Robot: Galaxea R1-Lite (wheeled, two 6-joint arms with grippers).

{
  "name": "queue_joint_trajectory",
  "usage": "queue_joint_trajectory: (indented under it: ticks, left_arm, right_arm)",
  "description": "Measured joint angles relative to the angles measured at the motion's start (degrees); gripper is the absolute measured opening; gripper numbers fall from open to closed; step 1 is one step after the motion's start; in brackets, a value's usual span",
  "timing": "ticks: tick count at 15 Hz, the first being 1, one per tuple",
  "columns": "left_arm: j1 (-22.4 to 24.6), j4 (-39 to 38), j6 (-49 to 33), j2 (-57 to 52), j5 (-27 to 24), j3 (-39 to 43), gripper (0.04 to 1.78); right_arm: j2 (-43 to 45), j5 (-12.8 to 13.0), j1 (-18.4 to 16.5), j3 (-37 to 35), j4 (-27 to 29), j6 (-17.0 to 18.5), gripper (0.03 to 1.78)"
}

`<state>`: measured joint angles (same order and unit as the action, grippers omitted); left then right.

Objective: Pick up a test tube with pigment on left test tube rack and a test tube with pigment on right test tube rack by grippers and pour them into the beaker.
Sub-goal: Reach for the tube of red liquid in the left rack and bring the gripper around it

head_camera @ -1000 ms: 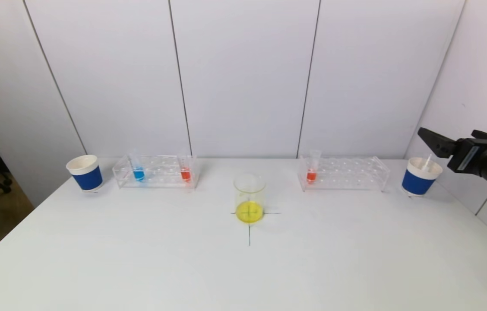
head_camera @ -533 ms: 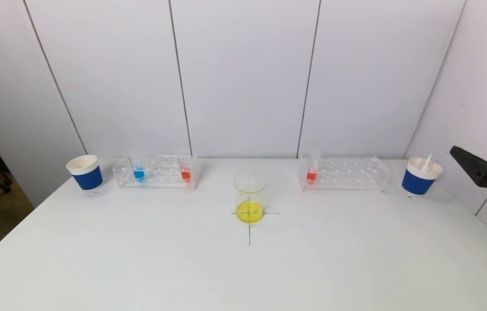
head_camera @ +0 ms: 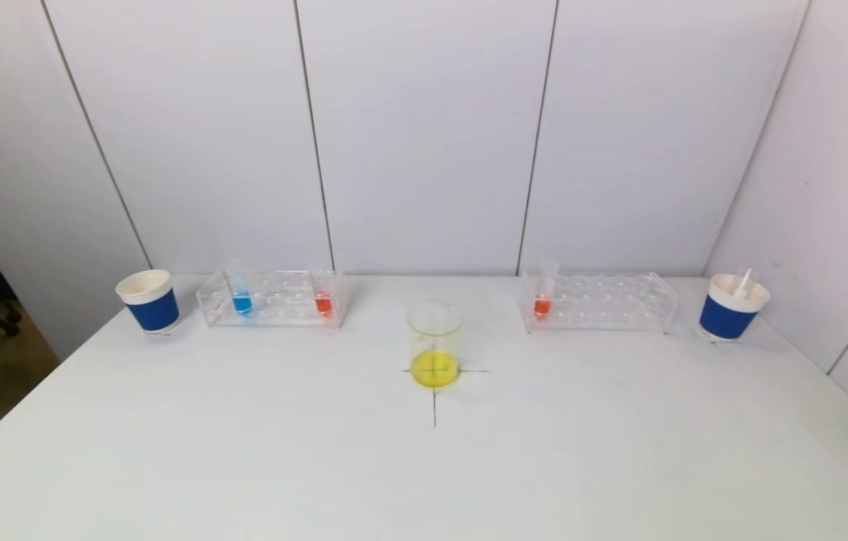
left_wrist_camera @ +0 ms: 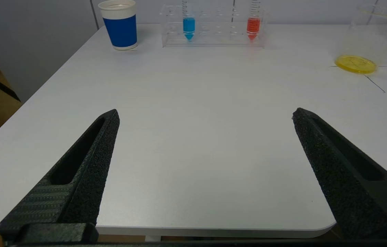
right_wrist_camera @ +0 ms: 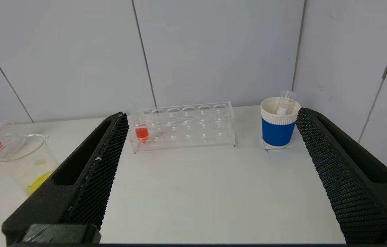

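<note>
- Right gripper (right_wrist_camera: 210, 115): jaws spread wide and empty, at the table's right edge, well short of the clear plastic right rack (head_camera: 598, 302) holding one orange-filled tube (head_camera: 543, 296).
- Left gripper (left_wrist_camera: 205, 115): jaws wide apart, nothing held, over the white table (left_wrist_camera: 193, 137), near edge.
- Clear left rack (head_camera: 272, 298) holds a blue-filled tube (head_camera: 240, 294) and an orange one (head_camera: 323, 296).
- Glass beaker with yellow liquid (head_camera: 434, 344) stands between the racks.

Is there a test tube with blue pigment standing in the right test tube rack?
No, the right test tube rack holds only one tube with red pigment; the blue tube stands in the left rack.
</note>
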<state>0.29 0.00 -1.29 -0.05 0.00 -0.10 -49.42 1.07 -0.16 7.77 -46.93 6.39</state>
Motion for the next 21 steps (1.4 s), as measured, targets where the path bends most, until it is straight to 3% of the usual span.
queue_joint_trajectory:
  ticks: [3,7,9,13,16,20,21]
  left_arm:
    - [-0.05,0.00,0.02,0.00,-0.02,0.00,1.76]
    - [-0.05,0.00,0.00,0.00,-0.02,0.00,1.76]
    - [-0.02,0.00,-0.02,0.00,0.00,0.00,1.76]
    - [-0.05,0.00,-0.02,0.00,0.00,0.00,1.76]
    - [-0.02,0.00,0.00,0.00,-0.02,0.00,1.76]
    - [0.01,0.00,0.00,0.00,0.00,0.00,1.76]
    - [-0.02,0.00,0.02,0.00,0.00,0.00,1.76]
  right_arm:
    - [12.26,-0.50,0.38,-0.61,12.20,-0.05,1.77]
    - [29.03,-1.12,0.79,0.48,32.68,-0.13,1.77]
    - [34.38,-1.23,0.87,0.67,38.81,-0.30,1.77]
    - [41.16,-1.73,0.46,-0.63,41.05,-1.66,1.77]
    - [46.47,-4.34,0.26,-1.77,42.72,-4.44,1.77]
    - [49.09,-6.47,0.11,-6.69,33.38,-7.96,1.77]
    - [49.26,-6.45,0.09,-7.24,33.55,-8.81,1.77]
